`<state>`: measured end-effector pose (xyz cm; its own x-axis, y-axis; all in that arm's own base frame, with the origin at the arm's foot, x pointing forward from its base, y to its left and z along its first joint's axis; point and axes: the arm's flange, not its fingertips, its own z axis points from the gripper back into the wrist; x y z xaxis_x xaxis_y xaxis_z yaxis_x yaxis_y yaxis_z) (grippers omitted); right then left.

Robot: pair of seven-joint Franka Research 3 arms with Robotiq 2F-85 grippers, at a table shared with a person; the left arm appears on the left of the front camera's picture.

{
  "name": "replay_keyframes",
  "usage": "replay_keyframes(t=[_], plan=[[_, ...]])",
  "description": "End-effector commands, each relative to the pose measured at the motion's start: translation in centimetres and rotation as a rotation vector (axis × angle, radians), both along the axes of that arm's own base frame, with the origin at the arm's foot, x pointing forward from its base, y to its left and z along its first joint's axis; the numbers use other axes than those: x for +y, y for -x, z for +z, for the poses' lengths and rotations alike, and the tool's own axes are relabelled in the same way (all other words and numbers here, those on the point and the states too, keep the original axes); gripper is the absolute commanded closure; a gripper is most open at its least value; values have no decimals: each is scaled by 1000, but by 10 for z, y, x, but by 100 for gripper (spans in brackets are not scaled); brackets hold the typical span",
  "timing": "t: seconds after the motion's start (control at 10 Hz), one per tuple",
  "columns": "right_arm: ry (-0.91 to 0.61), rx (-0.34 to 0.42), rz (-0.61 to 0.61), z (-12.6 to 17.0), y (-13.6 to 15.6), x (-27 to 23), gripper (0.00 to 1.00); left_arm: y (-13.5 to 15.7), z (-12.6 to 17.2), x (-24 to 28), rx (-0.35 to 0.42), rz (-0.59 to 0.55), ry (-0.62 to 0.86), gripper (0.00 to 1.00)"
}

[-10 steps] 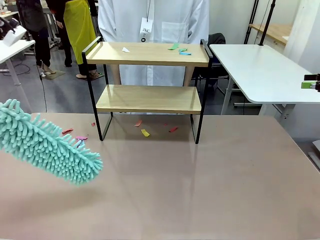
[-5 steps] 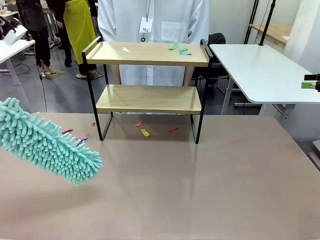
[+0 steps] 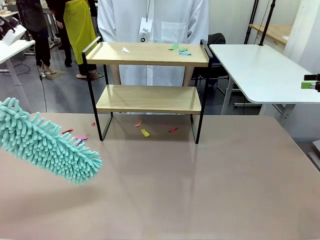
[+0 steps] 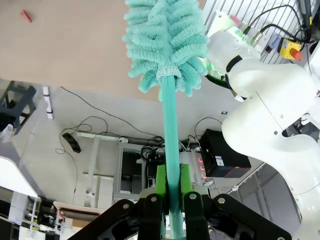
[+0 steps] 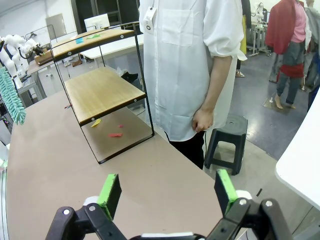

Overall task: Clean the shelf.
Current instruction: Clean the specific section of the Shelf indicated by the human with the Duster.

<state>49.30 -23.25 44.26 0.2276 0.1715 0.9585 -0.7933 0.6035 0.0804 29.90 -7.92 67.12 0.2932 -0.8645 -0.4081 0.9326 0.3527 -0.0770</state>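
- table (image 3: 210,190): tan top, carries the shelf at its far edge, left of centre.
- person (image 3: 150,20): white coat, stands just behind the shelf at the far side.
- shelf (image 3: 148,99): upright, two wood boards in a black frame.
- duster (image 3: 50,147): teal and fluffy, tilted over the table's left side, well apart from the shelf.
- left claw (image 4: 172,175): I have it clamped on the duster's handle (image 4: 169,125).
- right claw (image 5: 167,192): jaws wide apart, nothing between them, looking along the table at the shelf and the person.
- paper scraps (image 3: 180,50): white, green and blue on the top board (image 3: 150,55); red and yellow ones on the table under the shelf.
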Motion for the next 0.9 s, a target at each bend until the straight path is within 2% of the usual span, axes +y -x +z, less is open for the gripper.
replay_keyframes(t=[0.0,0.8], plan=[[9,-1,1,2,0,1,0,3,-2,1,-2,5,19,87],[9,-1,1,2,0,1,0,3,-2,1,-2,5,19,87]])
